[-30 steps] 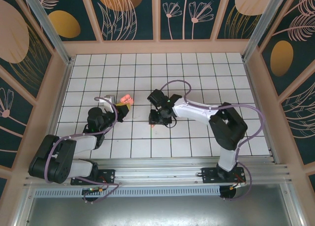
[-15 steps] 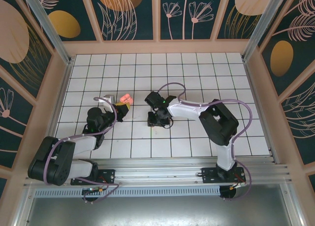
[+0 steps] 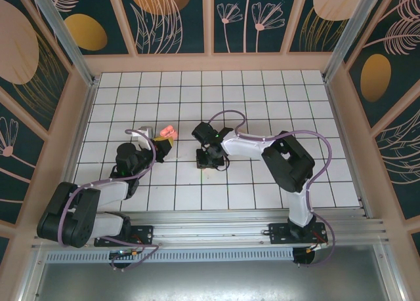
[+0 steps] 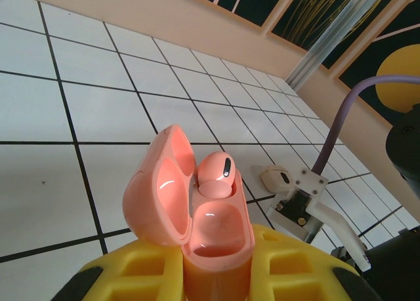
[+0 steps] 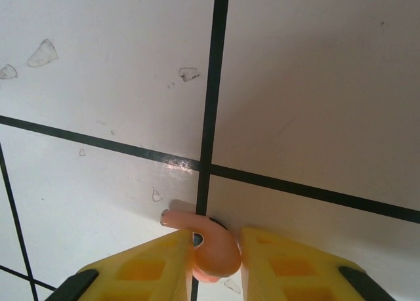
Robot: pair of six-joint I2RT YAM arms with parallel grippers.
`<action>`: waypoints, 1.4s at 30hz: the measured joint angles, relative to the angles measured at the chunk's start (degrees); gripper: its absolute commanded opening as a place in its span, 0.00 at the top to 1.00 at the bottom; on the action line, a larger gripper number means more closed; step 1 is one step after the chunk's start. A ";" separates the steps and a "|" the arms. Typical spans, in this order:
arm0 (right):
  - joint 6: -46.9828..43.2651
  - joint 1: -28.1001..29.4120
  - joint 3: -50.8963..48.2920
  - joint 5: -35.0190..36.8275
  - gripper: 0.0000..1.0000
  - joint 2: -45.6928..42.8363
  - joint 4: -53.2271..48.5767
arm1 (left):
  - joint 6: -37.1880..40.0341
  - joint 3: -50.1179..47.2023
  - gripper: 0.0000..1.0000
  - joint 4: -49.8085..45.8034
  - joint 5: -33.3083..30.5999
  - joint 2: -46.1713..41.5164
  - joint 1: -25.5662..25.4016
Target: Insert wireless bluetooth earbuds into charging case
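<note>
TOP: left pincer (image 3: 159,142) grips case (image 3: 168,130), left of centre; right pincer (image 3: 209,162) down on worktop (image 3: 262,91) nearby | LEFT WRIST: lid open, seated earbud (image 4: 215,173) in far socket, near socket empty | RIGHT WRIST: pincer clamped on loose earbud (image 5: 213,252) at a tile line | STEP: pickup; next likely lift, carry left, align with empty socket

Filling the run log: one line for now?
left gripper: holds open charging case | seated earbud: in case | right gripper: pinches loose earbud on table
</note>
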 measured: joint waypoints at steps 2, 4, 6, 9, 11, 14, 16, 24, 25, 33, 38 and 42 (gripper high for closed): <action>-0.28 0.00 0.00 0.02 0.78 0.00 0.00 | 0.20 0.00 0.85 -0.33 0.02 -0.20 0.00; -0.61 0.00 0.00 0.04 0.79 0.00 0.00 | 0.33 0.04 0.85 -0.50 0.02 -0.37 0.00; -1.66 0.00 0.00 0.24 0.79 0.00 -0.02 | 0.42 0.13 0.85 -0.85 0.02 -0.61 0.00; -4.63 0.00 0.00 0.81 0.79 -0.37 -0.68 | 0.57 0.37 0.85 -1.73 0.20 -0.98 0.02; -7.82 0.00 0.00 1.27 0.80 -1.14 -1.79 | 0.94 0.66 0.85 -2.38 0.39 -1.14 0.00; -14.05 0.00 0.00 2.21 0.81 -3.30 -4.57 | 1.31 1.22 0.85 -3.28 0.61 -1.49 0.02; -18.95 -0.04 0.00 2.49 0.81 -5.07 -6.67 | 1.44 1.49 0.85 -3.50 0.83 -1.62 0.00; -37.97 -0.04 0.02 4.22 0.79 -9.97 -15.87 | 1.88 2.05 0.85 -5.29 1.95 -2.45 0.00; -39.69 0.00 0.02 4.92 0.79 -9.94 -16.94 | 1.90 2.05 0.85 -5.66 1.92 -2.91 0.02; -50.82 2.93 1.05 10.32 0.79 -7.08 -22.32 | 3.10 2.49 0.85 -7.82 1.95 -4.94 0.00; -55.34 4.94 1.31 11.37 0.79 -2.38 -23.10 | 3.58 2.60 0.85 -8.94 1.95 -5.44 0.00; -57.83 5.16 2.45 11.45 0.78 -1.11 -23.54 | 3.58 2.67 0.85 -9.38 1.92 -5.49 0.00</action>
